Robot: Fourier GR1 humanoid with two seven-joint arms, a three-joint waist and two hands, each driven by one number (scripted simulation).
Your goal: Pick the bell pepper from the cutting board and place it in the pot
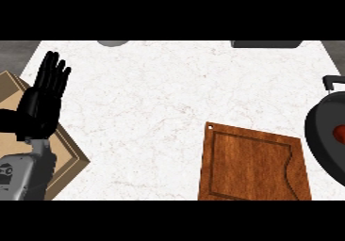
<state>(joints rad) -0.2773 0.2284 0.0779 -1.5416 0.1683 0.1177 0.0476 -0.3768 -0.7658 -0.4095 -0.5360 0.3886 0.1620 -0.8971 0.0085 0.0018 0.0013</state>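
From the head view, no readable writing is showing anywhere. At the right edge, a black pot (327,136) is sitting on the white marbled surface (147,113), cut off by the frame, and the red bell pepper (342,133) is lying inside it, only partly in sight. Just left of the pot, the wooden cutting board (252,164) is lying flat and bare at the near side. At the left edge, the left hand (42,96) is resting released, fingers straight and pointing far, above a tan box (67,155). Two grey things are peeking in at the far edge, too cropped to identify. The right hand is showing nowhere.
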